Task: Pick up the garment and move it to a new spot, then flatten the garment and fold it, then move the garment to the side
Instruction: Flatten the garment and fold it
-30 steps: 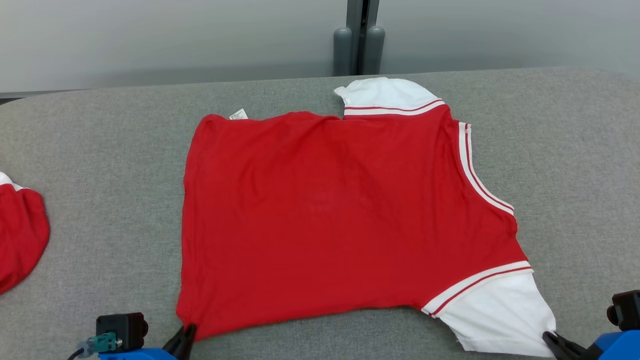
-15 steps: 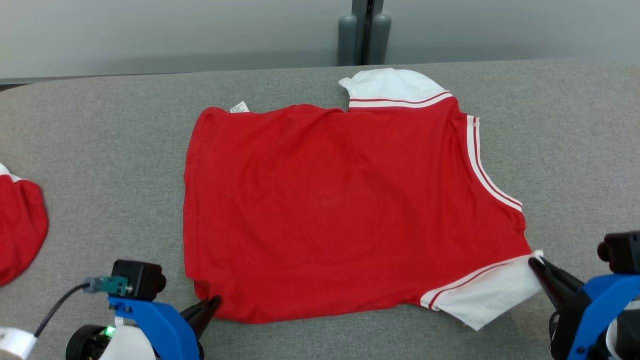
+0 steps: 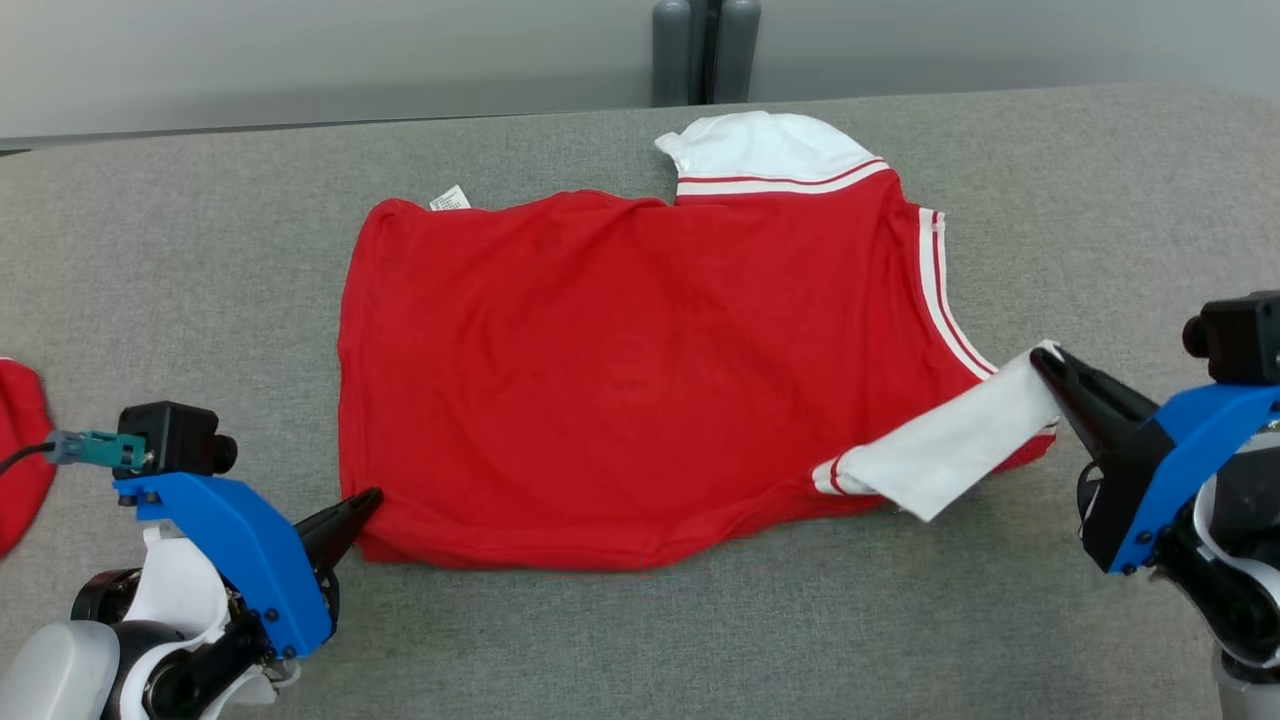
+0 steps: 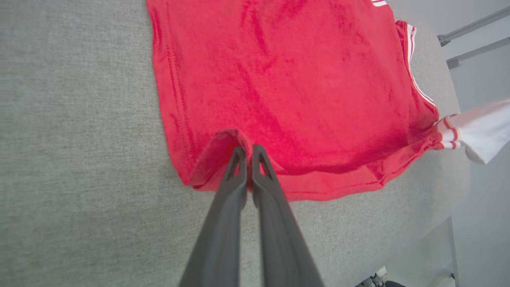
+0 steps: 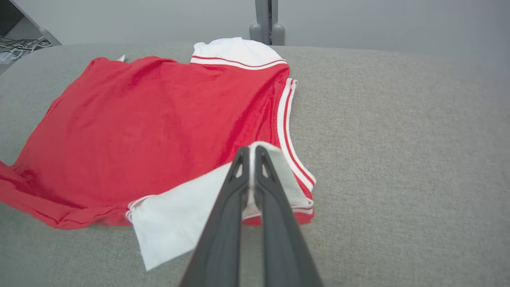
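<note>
Red white-sleeved jersey shirt (image 3: 620, 380), long axis left-right: hem corner (image 4: 217, 145) pinched by left claw (image 3: 368, 498), near sleeve (image 3: 950, 450) held raised by right claw (image 3: 1045, 362).

Left tool (image 3: 372, 495): dark fingers (image 3: 335, 525); blue bracket (image 3: 235, 545); black camera (image 3: 170, 452).

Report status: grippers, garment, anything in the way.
Left gripper shut on garment hem corner. Right gripper shut on white sleeve, lifted over body edge. Second red garment far left, apart.
</note>
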Available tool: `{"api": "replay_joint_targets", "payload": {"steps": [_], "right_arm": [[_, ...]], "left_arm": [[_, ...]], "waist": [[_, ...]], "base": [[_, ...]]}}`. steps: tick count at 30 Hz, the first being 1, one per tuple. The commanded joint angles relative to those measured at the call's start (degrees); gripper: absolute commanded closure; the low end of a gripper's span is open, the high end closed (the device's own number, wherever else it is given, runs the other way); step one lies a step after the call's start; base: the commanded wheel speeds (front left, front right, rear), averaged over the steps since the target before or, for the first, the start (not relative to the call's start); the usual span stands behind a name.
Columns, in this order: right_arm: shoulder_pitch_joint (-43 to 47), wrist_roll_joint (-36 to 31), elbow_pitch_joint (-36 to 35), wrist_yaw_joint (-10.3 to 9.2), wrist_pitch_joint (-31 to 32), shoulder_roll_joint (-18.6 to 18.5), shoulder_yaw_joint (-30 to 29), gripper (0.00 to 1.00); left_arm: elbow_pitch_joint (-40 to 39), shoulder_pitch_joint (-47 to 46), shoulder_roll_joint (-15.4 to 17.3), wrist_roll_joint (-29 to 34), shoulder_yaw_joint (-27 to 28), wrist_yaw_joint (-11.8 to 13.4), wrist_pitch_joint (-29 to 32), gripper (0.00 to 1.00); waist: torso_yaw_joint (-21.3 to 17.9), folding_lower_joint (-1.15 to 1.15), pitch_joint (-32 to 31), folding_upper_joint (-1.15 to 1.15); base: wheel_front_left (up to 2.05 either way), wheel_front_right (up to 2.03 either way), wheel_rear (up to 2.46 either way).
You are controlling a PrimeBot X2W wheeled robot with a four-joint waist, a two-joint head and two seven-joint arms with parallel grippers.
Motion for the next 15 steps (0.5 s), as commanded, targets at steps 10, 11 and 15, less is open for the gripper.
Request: {"api": "replay_joint_targets", "payload": {"steps": [10,11,15], "right_arm": [[-7.61,-1.33,8.53,0.01,-7.72,-2.75,2.01,1.00],[-8.06,-1.34,9.28,0.01,-8.26,-2.90,2.30,1.00],[-9.66,-1.54,11.67,0.01,-10.32,-3.43,3.06,1.00]], "left_arm": [[7.22,-3.86,-2.38,1.03,0.72,-0.63,-4.49,1.00],[7.91,-4.12,-2.59,1.17,0.74,-0.73,-4.95,1.00],[10.22,-5.76,-3.37,2.04,0.68,-1.16,-7.04,1.00]], "waist": [[0.77,-0.01,2.41,0.00],[0.91,-0.01,2.61,0.00],[1.61,-0.01,3.25,0.00]], "base": [[0.00,0.00,0.00],[0.00,0.00,0.00],[0.00,0.00,0.00]]}}
